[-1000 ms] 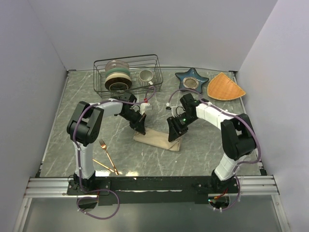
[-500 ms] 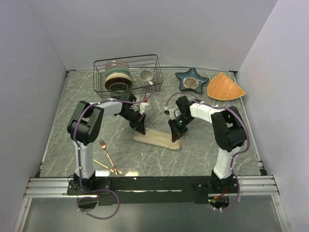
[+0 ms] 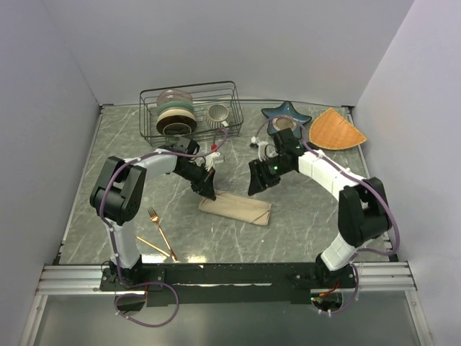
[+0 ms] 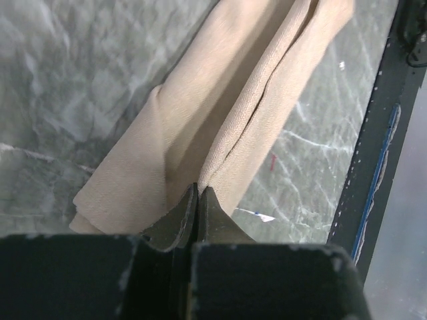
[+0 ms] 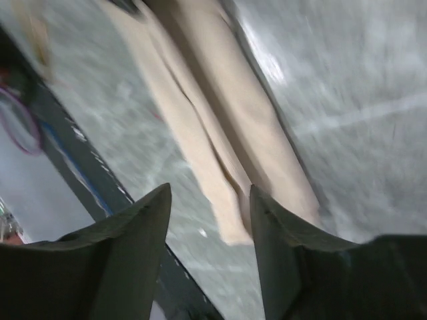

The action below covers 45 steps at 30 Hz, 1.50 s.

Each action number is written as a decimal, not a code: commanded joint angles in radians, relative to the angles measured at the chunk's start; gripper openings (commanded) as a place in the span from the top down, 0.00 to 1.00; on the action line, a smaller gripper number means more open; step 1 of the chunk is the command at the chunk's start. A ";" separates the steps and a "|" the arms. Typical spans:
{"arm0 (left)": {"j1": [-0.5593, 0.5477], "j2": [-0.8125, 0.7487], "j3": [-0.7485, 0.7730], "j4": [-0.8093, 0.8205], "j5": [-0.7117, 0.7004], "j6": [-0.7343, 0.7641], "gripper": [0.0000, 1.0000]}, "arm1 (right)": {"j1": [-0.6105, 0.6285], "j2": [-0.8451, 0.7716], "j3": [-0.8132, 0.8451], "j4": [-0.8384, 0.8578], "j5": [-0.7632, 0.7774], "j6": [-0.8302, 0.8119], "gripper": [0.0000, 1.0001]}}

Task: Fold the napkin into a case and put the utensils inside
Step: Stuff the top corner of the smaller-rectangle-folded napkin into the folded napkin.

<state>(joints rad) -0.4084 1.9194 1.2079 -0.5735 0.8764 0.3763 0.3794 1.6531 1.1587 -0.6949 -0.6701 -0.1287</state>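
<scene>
So the napkin (image 3: 236,209) is lying folded into a long narrow strip around the middle of the table (image 3: 302,231) in the overhead view, slanting a little toward the lower right. The left tool (image 3: 209,192) is sitting on the strip's left end. In its wrist view, the fingers are squeezing together with a ridge of cloth pinched at the tips. The right tool (image 3: 255,186) is hovering just up-frame of the strip's right end, fingers spread and holding nothing. Its wrist view is coming out blurry, but the cloth is showing through the gap between the fingers.

The gold fork (image 3: 159,229) and spoon (image 3: 154,247) are lying at lower left, well apart from the napkin. A wire rack (image 3: 216,86) of dishes is sitting at upper left, with a blue star dish (image 3: 286,119) and an orange mat (image 3: 336,130) at upper right.
</scene>
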 commanded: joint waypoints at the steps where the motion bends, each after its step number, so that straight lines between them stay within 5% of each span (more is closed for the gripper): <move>1: -0.012 -0.082 -0.022 0.052 0.070 0.041 0.99 | 0.016 -0.047 -0.011 0.231 -0.140 0.173 0.39; 13: -0.013 -0.048 0.008 -0.026 0.139 0.110 0.99 | 0.168 0.100 -0.033 0.564 -0.175 0.310 0.27; 22: -0.006 -0.014 0.042 -0.075 0.168 0.142 0.99 | 0.213 0.154 -0.033 0.522 -0.080 0.239 0.28; 38: 0.017 0.035 0.094 -0.120 0.222 0.127 0.99 | 0.251 0.214 -0.056 0.523 -0.068 0.247 0.47; 45: 0.028 0.043 0.096 -0.137 0.227 0.139 0.99 | 0.262 0.195 -0.097 0.566 -0.097 0.261 0.41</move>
<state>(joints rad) -0.3965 1.9629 1.2507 -0.7467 1.0157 0.4797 0.6056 1.8465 1.1023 -0.1089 -0.7418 0.1375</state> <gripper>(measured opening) 0.029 0.575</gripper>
